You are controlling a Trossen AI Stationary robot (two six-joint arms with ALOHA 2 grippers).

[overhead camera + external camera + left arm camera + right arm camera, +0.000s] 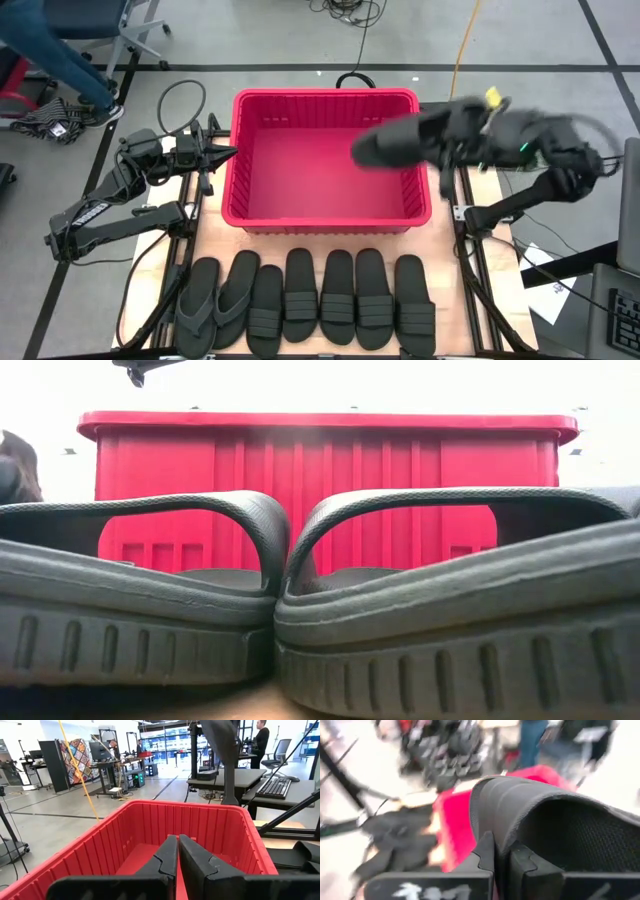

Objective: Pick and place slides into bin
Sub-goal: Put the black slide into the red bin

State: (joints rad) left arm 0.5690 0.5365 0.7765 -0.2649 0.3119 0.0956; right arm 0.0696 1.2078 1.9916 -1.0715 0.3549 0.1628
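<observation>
High view: right gripper carries one slide above the bin, right side; seven slides lined up in front. Release early and you risk it catching the rim.

Right wrist view: fingers clamp the slide's strap.

Left wrist view: left gripper clenched, empty, beside the bin's left wall.

High cam looks straight down on the whole table. Low cam sits at tabletop level, jammed right against two slides, facing the bin behind them. Left wrist cam peers over the bin's left wall; right wrist cam hovers above it. All four views catch the bin.
</observation>
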